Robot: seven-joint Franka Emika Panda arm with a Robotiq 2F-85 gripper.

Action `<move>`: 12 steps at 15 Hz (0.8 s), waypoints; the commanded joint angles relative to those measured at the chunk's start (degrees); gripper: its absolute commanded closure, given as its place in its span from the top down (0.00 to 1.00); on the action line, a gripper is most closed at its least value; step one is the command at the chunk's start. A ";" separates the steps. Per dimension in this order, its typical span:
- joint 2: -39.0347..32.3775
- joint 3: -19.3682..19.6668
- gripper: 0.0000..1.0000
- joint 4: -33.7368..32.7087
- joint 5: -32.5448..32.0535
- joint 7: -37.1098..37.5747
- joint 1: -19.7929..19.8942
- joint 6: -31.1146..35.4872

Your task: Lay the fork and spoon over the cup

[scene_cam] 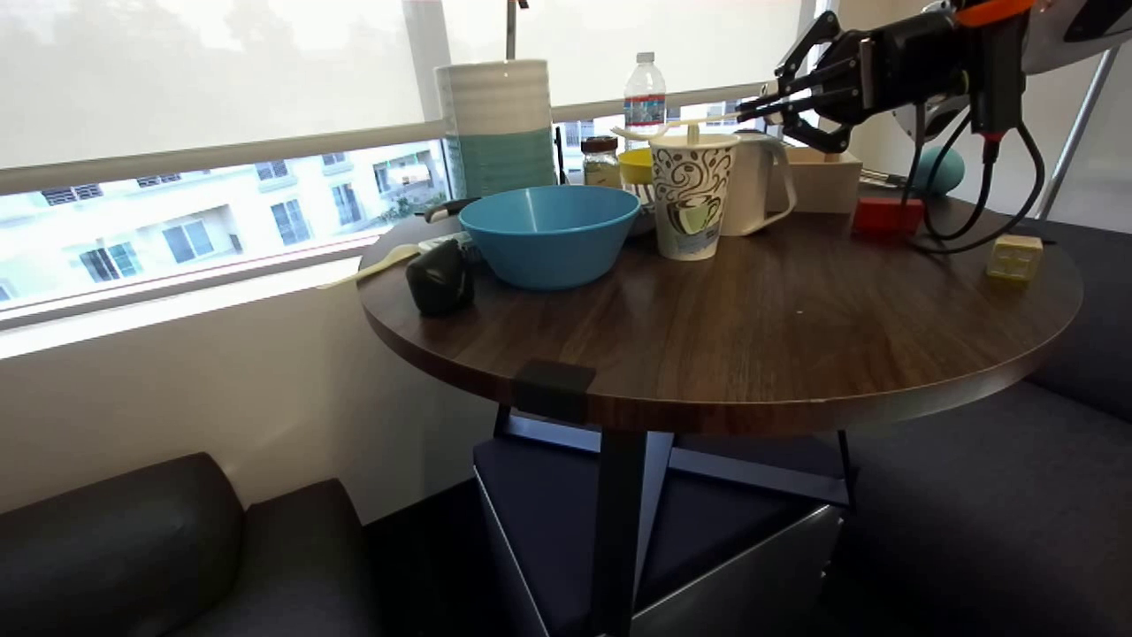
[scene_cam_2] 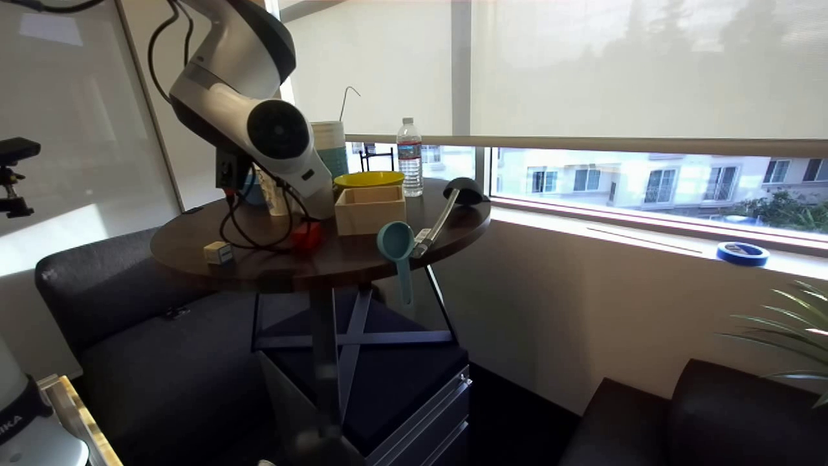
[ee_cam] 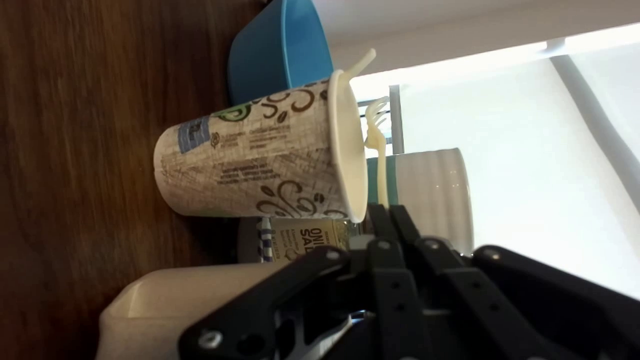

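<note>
The arm (scene_cam_2: pixel 223 107) comes down over the round table (scene_cam: pixel 778 345), its wrist turned almost level, so that the gripper (ee_cam: pixel 388 209) points sideways at the top of the patterned cup (scene_cam: pixel 694 203). The cup stands upright on the wood, near the blue bowl (scene_cam: pixel 548 234); the wrist view, being rolled, shows both on their sides. In an exterior view the arm itself blocks sight of the gripper, yet only there does a roll of blue tape (scene_cam_2: pixel 742 254) appear on the windowsill (scene_cam_2: pixel 621 243). The wrist view brings out the tines of the fork (ee_cam: pixel 381 155) and the printed label of a jar (ee_cam: pixel 312 240). There too another pale utensil (ee_cam: pixel 361 64) slants up at the cup's rim, its lower part hidden. In an exterior view a cream-coloured utensil (scene_cam: pixel 385 264) sticks out past the table's edge, its kind hard to make out. The jaws are nearly together, clenched on the end of the fork's handle; the fork runs out over the cup's top, tines away from the gripper. Whether it touches the rim cannot be told.
</note>
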State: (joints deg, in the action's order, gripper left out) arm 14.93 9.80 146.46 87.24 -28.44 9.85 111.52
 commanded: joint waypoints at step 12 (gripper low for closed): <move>1.68 -0.84 0.01 1.75 1.19 -2.99 0.53 0.46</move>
State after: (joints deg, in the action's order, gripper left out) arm 15.25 9.74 146.66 87.24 -29.68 9.94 111.54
